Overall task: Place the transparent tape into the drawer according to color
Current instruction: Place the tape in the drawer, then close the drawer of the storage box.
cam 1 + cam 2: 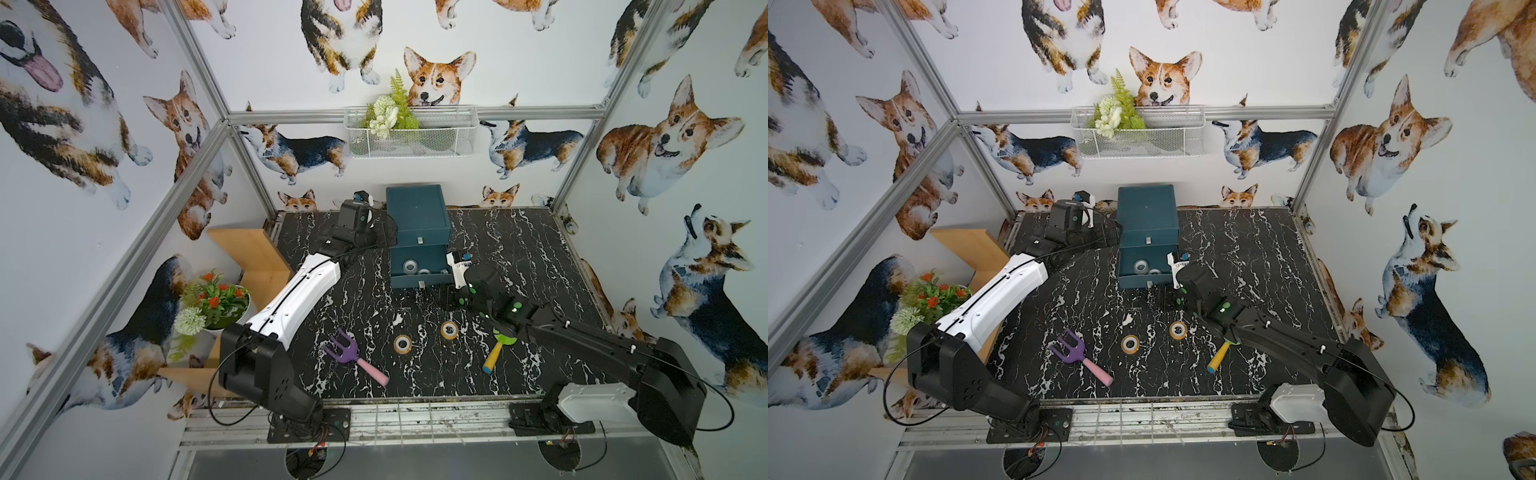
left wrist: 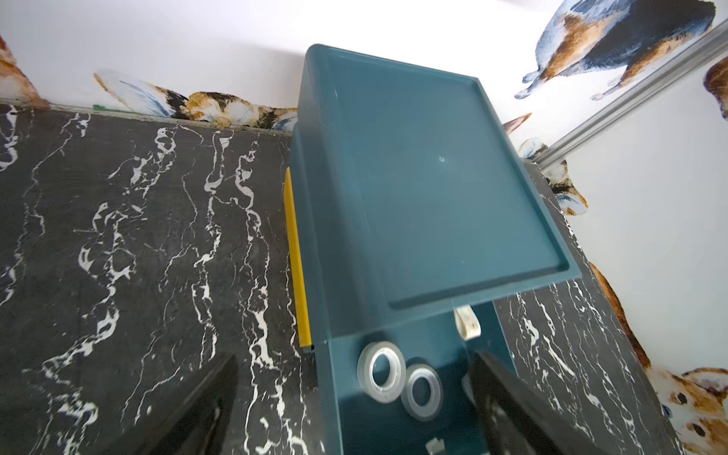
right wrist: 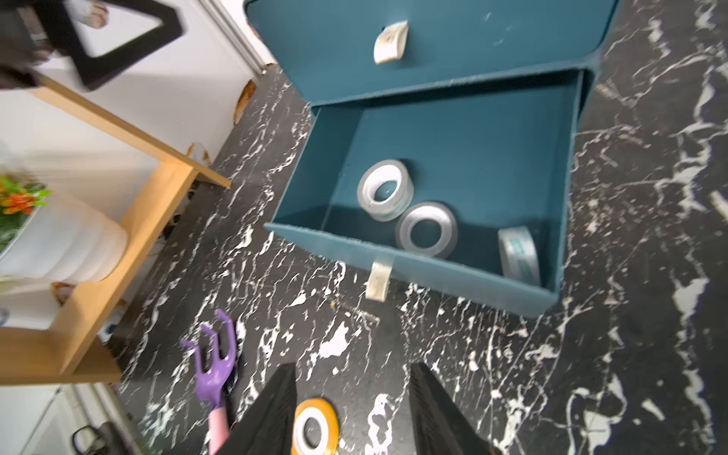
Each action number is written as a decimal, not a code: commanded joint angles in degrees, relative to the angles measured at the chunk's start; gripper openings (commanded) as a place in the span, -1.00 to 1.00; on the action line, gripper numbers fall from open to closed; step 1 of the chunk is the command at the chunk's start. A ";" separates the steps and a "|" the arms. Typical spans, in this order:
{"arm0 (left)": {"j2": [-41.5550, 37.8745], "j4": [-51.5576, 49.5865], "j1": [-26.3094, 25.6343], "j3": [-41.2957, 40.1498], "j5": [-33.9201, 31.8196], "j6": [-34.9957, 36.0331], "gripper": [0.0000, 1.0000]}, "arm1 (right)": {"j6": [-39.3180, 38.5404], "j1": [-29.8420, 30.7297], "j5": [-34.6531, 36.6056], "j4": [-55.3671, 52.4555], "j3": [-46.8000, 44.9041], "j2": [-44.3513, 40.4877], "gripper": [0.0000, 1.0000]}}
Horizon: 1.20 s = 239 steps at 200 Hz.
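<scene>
Right hand (image 3: 354,366) open, fingers apart, gripping nothing, above bench (image 1: 519,249) just before pulled-out lower drawer (image 3: 453,130). Left hand (image 2: 354,354) spread wide, gripping nothing, beside teal cabinet (image 2: 433,177). Three clear tape rolls (image 3: 385,189) inside drawer. Orange tape roll (image 1: 449,330), second orange roll (image 1: 402,344) on bench, near purple toy rake (image 1: 347,351).

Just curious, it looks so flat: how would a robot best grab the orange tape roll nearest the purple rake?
Probably from straight above: the orange tape roll lies flat on the table, hole up, nothing touching it. Pinch the ring wall, inside the hole and outside; its low edge offers little from the side.
</scene>
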 commanded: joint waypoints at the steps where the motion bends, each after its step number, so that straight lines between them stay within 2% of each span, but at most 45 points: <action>1: 3.28 3.01 0.67 2.85 0.58 1.13 0.86 | 2.40 0.30 -1.62 3.84 -2.19 -1.76 0.02; 48: 9.65 1.45 1.50 9.74 1.46 2.08 0.35 | 3.75 1.32 -2.29 4.65 -5.49 -2.75 0.01; 88: 11.50 0.66 1.39 10.04 1.60 2.63 0.32 | 4.31 1.64 -2.16 5.50 -6.98 -2.71 0.01; 162: 12.75 0.64 1.31 9.23 1.85 2.80 -0.26 | 5.22 1.73 -1.24 7.66 -8.20 -1.24 -0.04; 180: 13.01 0.46 1.30 9.44 1.97 2.98 -0.31 | 5.68 1.71 -0.64 10.14 -9.01 -0.47 -0.06; 209: 13.26 0.38 1.37 9.45 2.07 3.29 -0.42 | 5.26 1.65 0.75 14.87 -9.00 3.42 -0.10; 239: 13.80 0.14 1.39 9.57 2.20 3.59 -0.51 | 3.63 0.35 0.62 17.14 -4.84 10.47 -0.15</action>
